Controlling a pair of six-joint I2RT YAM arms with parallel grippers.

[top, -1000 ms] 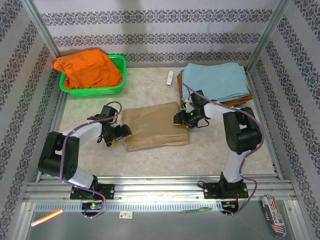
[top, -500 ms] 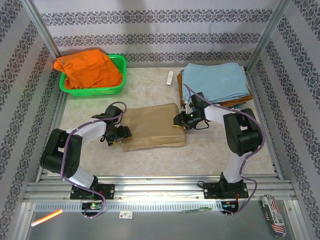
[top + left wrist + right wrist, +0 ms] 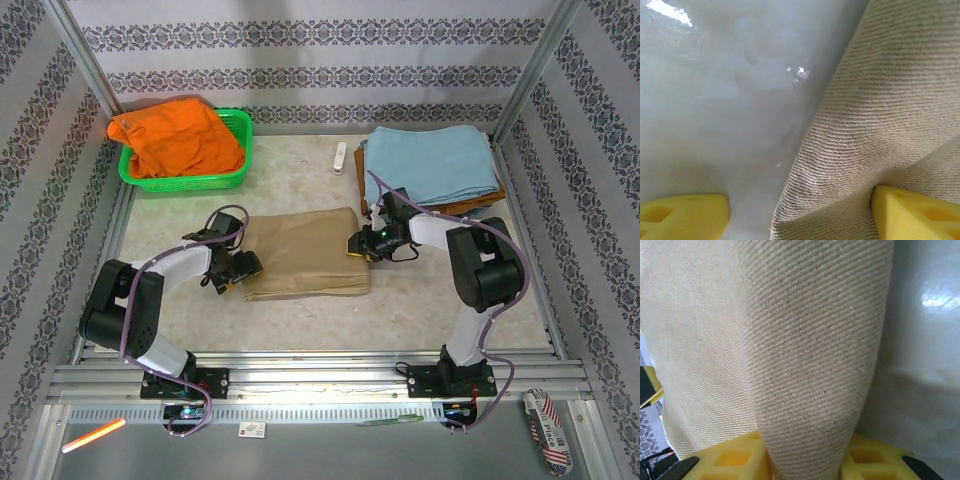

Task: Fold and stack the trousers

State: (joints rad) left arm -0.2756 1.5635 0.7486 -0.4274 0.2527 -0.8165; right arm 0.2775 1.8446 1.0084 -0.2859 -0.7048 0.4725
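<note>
right gripper [image 3: 807, 460] clamped on a fold of the khaki trousers [image 3: 305, 252], left gripper [image 3: 800, 215] spread wide at their edge
right's yellow fingers [image 3: 725, 456] pinch the twill ridge low in its wrist view; left's jaws straddle the cloth edge, one finger [image 3: 915, 212] touching it, the other over bare table [image 3: 715, 100]. overhead, the folded trousers lie mid-frame between both grippers, green basket [image 3: 185, 184] upper left.

I see the khaki trousers [image 3: 305, 257] folded flat on the bench [image 3: 300, 320], my left claw [image 3: 232, 273] at their left edge and my right claw [image 3: 360, 246] at their right edge. Behind, an orange garment [image 3: 178, 135] fills the green basket [image 3: 190, 182]; a light-blue cloth [image 3: 430, 162] lies folded far right
</note>
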